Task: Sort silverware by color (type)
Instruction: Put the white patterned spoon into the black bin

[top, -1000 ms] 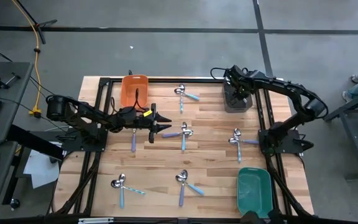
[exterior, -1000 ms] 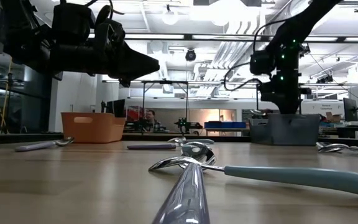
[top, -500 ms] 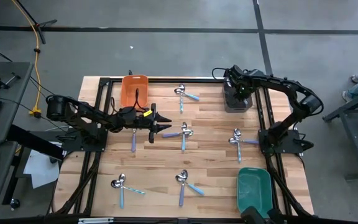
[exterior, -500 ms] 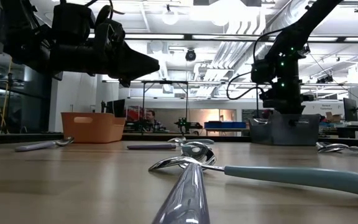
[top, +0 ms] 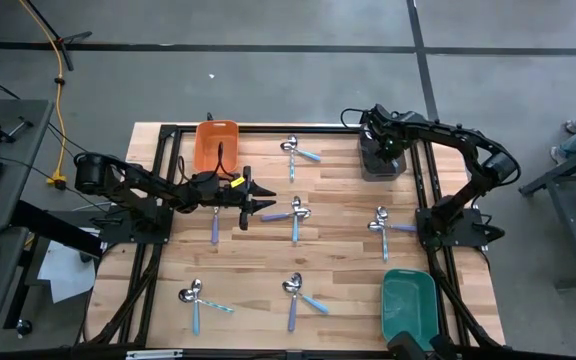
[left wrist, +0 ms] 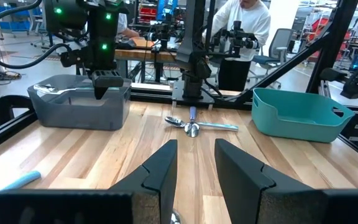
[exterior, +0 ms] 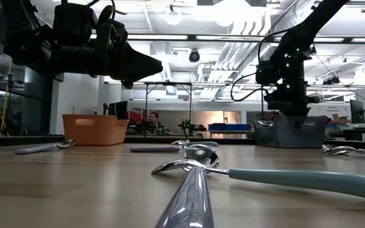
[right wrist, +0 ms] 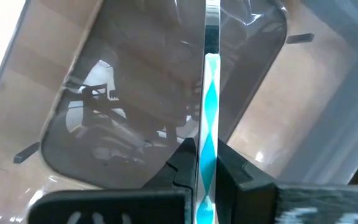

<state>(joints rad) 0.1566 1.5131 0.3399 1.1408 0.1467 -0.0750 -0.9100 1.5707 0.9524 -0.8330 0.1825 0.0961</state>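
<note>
My right gripper (top: 381, 150) is over the grey bin (top: 373, 172) at the far right. It is shut on a utensil with a teal-and-white striped handle (right wrist: 210, 112) and a metal end (right wrist: 212, 31). My left gripper (top: 266, 207) is open and empty above the table's middle, pointing right at a pair of spoons (top: 294, 212). Its fingers show apart in the left wrist view (left wrist: 194, 144). Several more spoons lie flat in pairs: far middle (top: 293, 150), right (top: 381, 222), near left (top: 196, 297) and near middle (top: 296, 290). My right gripper pinches the striped handle (right wrist: 209, 140) between its two fingers. The utensil lies along the fingers and sticks out ahead of them, metal end foremost. It is held over the grey bin's opening (right wrist: 104, 81). I cannot tell whether it touches the bin.
An orange bin (top: 215, 140) stands at the far left and a teal bin (top: 408, 300) at the near right. A single purple-handled utensil (top: 215, 228) lies below my left arm. Black frame rails run along both table sides. A person shows in the room behind (left wrist: 244, 25).
My right gripper has sunk a little toward the grey bin and gone slightly toward the table's right edge, still shut on the utensil.
</note>
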